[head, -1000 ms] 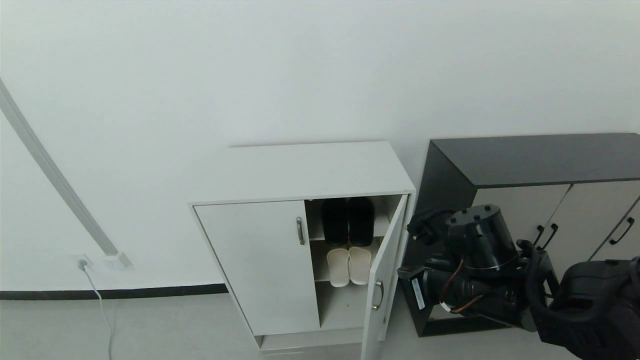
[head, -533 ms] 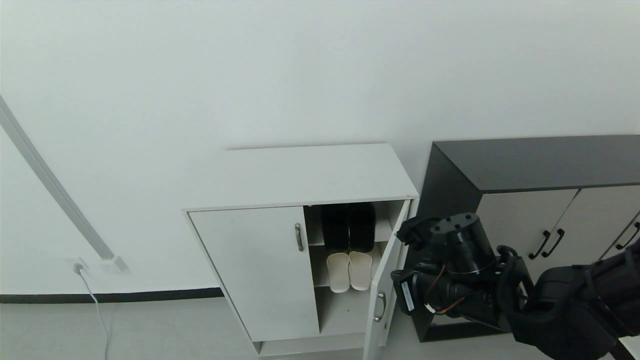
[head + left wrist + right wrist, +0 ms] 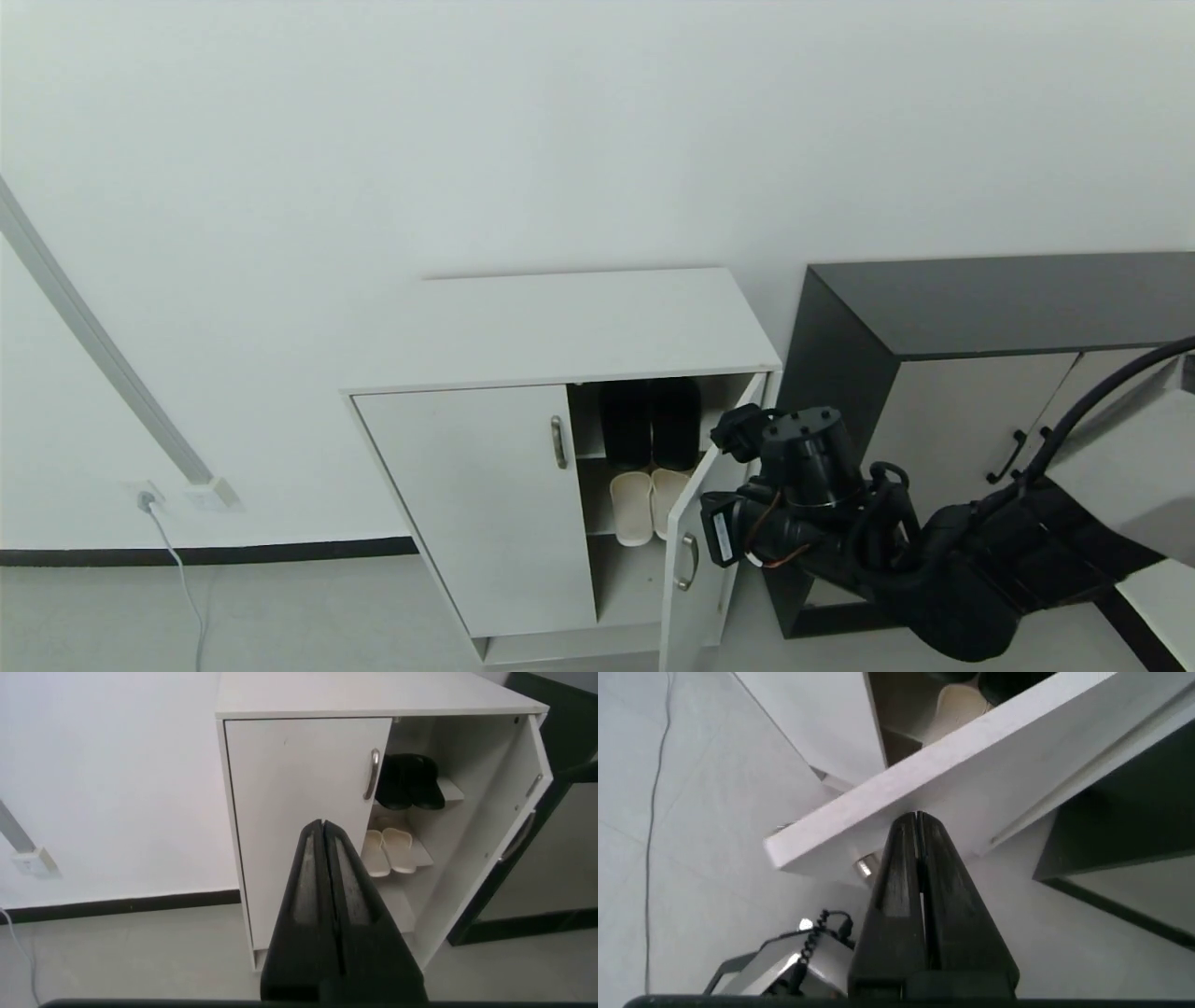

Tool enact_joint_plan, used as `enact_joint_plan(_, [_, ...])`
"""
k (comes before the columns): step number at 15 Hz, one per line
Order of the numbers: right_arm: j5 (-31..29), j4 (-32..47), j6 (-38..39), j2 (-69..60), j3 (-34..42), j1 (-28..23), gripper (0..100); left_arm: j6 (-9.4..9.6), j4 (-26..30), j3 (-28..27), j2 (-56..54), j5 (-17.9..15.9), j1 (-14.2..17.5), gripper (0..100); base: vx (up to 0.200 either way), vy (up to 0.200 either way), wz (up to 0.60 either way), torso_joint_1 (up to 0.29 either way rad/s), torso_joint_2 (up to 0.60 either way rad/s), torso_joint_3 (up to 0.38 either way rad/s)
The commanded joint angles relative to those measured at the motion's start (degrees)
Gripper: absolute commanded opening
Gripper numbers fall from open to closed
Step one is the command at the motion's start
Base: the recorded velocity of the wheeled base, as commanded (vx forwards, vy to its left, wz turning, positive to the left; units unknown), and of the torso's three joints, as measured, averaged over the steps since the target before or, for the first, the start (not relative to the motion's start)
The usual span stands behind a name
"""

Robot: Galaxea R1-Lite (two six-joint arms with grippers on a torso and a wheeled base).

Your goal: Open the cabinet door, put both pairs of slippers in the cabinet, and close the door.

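Observation:
The white cabinet [image 3: 579, 322] has its left door [image 3: 476, 504] closed and its right door [image 3: 695, 560] standing partly open. Black slippers [image 3: 649, 420] lie on the upper shelf, cream slippers [image 3: 644, 499] on the shelf below. My right gripper [image 3: 736, 437] is pressed against the outer face of the right door; in the right wrist view its shut tips [image 3: 918, 819] meet the door panel [image 3: 971, 775]. My left gripper [image 3: 322, 826] hangs shut and holds nothing, in front of the left door [image 3: 299, 775], with both pairs [image 3: 411, 768] [image 3: 391, 849] visible beyond it.
A dark cabinet with grey doors [image 3: 980, 308] stands close to the right of the white one. A wall socket with a cable [image 3: 149, 495] is at the left, and grey floor [image 3: 233, 616] lies in front.
My right arm has moved left against the right door, and the door has swung noticeably towards closed. The head view shifted slightly down at first.

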Motion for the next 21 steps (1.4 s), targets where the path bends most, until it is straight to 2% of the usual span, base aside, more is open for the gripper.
enact_joint_plan(1, [-0.08,-1.92,0.01,4.2,-1.4,-0.33,0,-0.01,-0.01,0.01,0.07,-0.01,0.01,0,0.0,0.0,0.0,0.0,0.0,0.0])
enact_joint_plan(8, [-0.08,-9.13,0.01,13.95,-10.63,-3.5,0,-0.1,-0.01,0.01,0.07,-0.01,0.01,0,0.0,0.0,0.0,0.0,0.0,0.0])
enact_joint_plan(16, [-0.08,-9.66,-0.17,24.41,-24.42,-6.66,0,-0.1,-0.01,0.01,0.07,-0.01,0.01,0,0.0,0.0,0.0,0.0,0.0,0.0])
enact_joint_plan(21, [-0.08,-9.66,-0.17,27.14,-28.73,-7.63,0,-0.1,-0.01,0.01,0.07,-0.01,0.01,0,0.0,0.0,0.0,0.0,0.0,0.0])
